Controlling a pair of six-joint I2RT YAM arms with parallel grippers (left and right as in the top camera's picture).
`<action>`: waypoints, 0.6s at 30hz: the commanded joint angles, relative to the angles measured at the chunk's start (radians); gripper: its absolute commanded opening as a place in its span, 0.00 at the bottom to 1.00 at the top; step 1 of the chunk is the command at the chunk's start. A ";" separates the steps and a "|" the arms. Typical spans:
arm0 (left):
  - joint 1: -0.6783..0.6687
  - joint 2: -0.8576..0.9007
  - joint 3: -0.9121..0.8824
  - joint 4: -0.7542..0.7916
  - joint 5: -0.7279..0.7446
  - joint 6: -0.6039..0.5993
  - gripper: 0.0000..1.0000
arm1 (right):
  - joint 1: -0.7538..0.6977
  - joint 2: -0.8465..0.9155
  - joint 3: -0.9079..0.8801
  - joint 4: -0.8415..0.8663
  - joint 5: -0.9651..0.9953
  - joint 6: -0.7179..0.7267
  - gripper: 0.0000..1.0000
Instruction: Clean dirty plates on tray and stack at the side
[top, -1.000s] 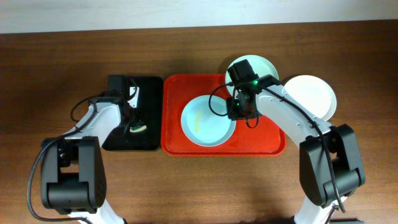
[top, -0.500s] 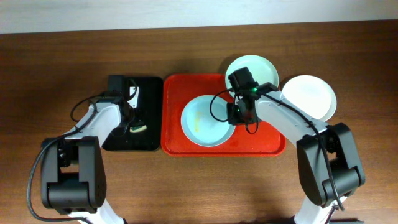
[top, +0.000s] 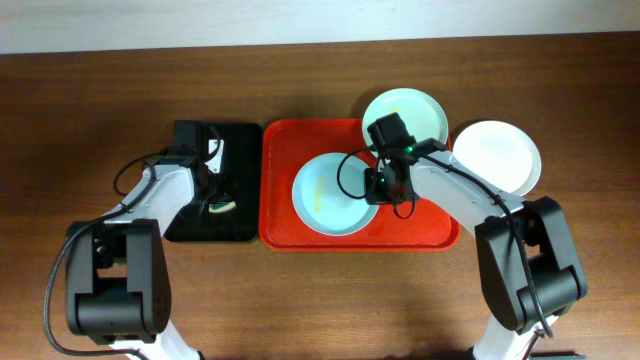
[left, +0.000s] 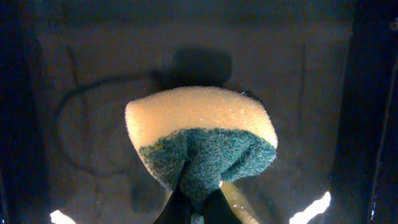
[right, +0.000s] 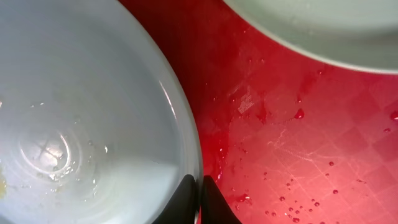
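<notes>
The pale blue plate (top: 333, 194) lies on the red tray (top: 430, 228) with a yellow smear near its middle. My right gripper (top: 378, 186) is shut on its right rim, which shows in the right wrist view (right: 186, 137) between the fingers (right: 199, 199). The mint green plate (top: 420, 108) rests on the tray's far right corner, and its edge shows in the right wrist view (right: 311, 31). The white plate (top: 500, 152) sits on the table right of the tray. My left gripper (left: 199, 208) is shut on a yellow and green sponge (left: 202, 134) over the black tray (top: 240, 150).
The black tray stands left of the red tray, touching it. The red tray's floor (right: 311, 143) is wet with water drops. Bare wooden table (top: 320, 300) lies in front and to both sides.
The right gripper has moved down to the blue plate's rim. The left arm has not moved.
</notes>
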 joint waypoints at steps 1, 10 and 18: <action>-0.001 0.045 -0.011 0.000 -0.007 0.015 0.02 | -0.003 0.011 -0.014 0.008 -0.002 0.015 0.07; -0.001 0.045 -0.011 0.004 -0.007 0.015 0.02 | -0.003 0.011 -0.014 0.025 -0.030 0.015 0.26; -0.001 0.045 -0.011 0.003 -0.007 0.015 0.02 | -0.003 0.011 -0.022 0.039 -0.032 0.084 0.04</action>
